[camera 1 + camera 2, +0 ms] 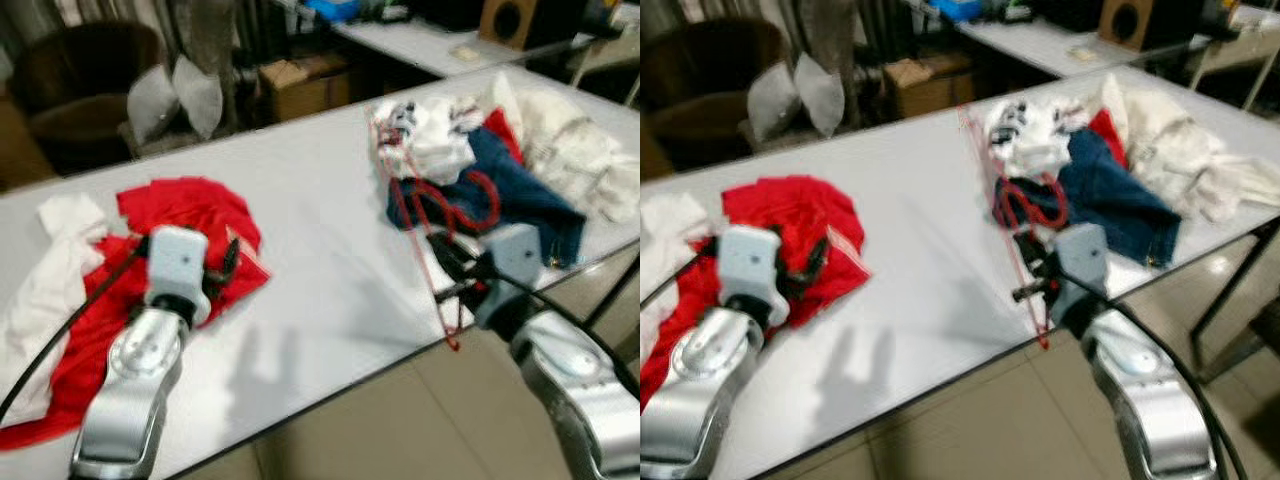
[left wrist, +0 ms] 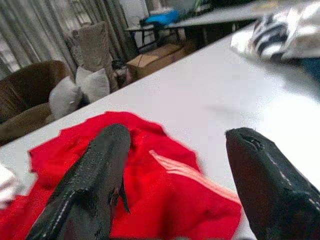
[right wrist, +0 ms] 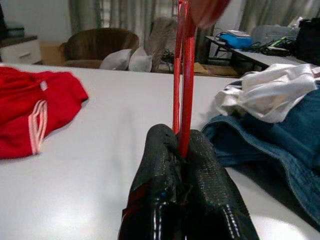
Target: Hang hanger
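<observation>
A thin red hanger [image 1: 437,262] stands tilted over the white table [image 1: 320,180], its hook [image 1: 478,203] in the air, clear of the blue jeans [image 1: 525,195]. My right gripper [image 3: 181,139] is shut on the hanger's wire near the table's front edge, also seen from the head view as the right gripper [image 1: 447,266]. My left gripper [image 2: 177,137] is open, its fingers [image 2: 107,150] spread just above a red garment [image 1: 195,215] with white stripes at the table's left. Nothing sits between the left fingers.
A white cloth [image 1: 50,275] lies left of the red garment. A pile of white clothes [image 1: 570,145] sits at the table's right end. Behind the table are a brown armchair [image 1: 80,80], grey cushions [image 1: 175,95], a cardboard box [image 1: 300,85] and another table [image 1: 420,40].
</observation>
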